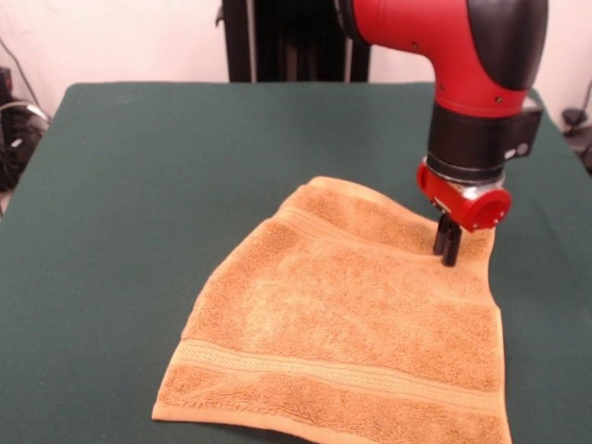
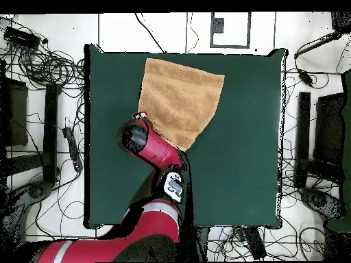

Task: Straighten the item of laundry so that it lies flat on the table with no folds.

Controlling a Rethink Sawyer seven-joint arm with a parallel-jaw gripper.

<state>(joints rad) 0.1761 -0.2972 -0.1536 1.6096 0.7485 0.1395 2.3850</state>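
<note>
— Towel (image 1: 347, 319) first, from the camera across the table (image 1: 139, 185): it lies on the green top toward the near edge, a little toward that picture's right side, and its near hem runs right down to the bottom of the picture. Golden-orange terry, with a woven band showing near the near hem and another near the far end.

— Is it flat?

— Mostly spread out, but it narrows toward the far end, and the far right corner looks drawn in under the arm, so the outline is a lopsided four-sided shape and not a square.

— And the gripper (image 1: 448, 246)?

— It hangs from the red and black arm (image 1: 462, 55), pointing straight down at that far right corner. The two black fingers (image 1: 442, 237) stand close together with barely any gap, tips at the cloth. I cannot tell from here whether they have any terry pinched between them.

— From overhead?

— There the towel (image 2: 179, 99) sits against the table's (image 2: 240, 171) edge farthest from the robot's base, around that edge's middle. It is wide along the edge and tapers to a point toward the table's centre. The arm (image 2: 154, 147) reaches up from the bottom of the picture and its wrist covers the towel's lower left side; the fingers are hidden beneath it.
</note>
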